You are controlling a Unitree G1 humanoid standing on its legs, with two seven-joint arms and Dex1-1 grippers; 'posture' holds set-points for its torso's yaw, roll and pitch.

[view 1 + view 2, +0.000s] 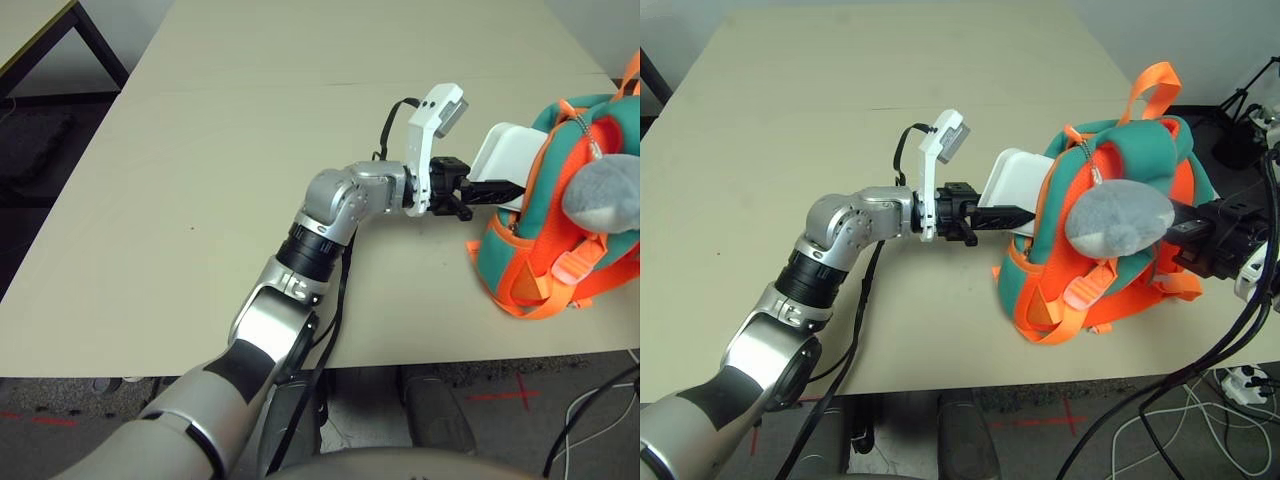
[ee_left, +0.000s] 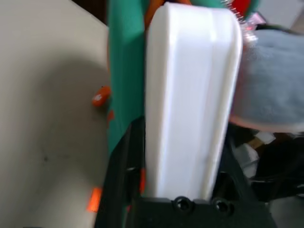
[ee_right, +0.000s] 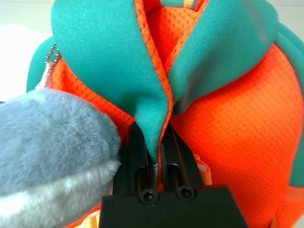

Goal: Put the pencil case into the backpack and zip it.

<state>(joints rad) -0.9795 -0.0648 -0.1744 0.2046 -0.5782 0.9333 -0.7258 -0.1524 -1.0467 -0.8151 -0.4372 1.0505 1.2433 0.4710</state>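
Backpack point(image 1: 1048, 300) on the tabletop point(image 1: 200, 110), its near edge beyond the robot's body. Pencil case point(image 1: 508, 152), white, at the backpack's left side; one end passes behind the orange-trimmed edge, the rest juts out left. Reads as partly inserted; depth inside cannot be told. Left hand point(image 1: 508, 192) beside that same edge, at the case; whether it grips or has let go, cannot tell. Right hand point(image 3: 159, 137) on the backpack's right, closed on a pinch of its teal, orange-piped fabric, presumably steadying the bag. Grey plush point(image 1: 1120, 218) hangs over the backpack's front. Other contents: not visible. Progress, my judgement: insertion under way, zipping still to do. Case needs pushing fully in before the zip can run; a corner may snag on the edge.
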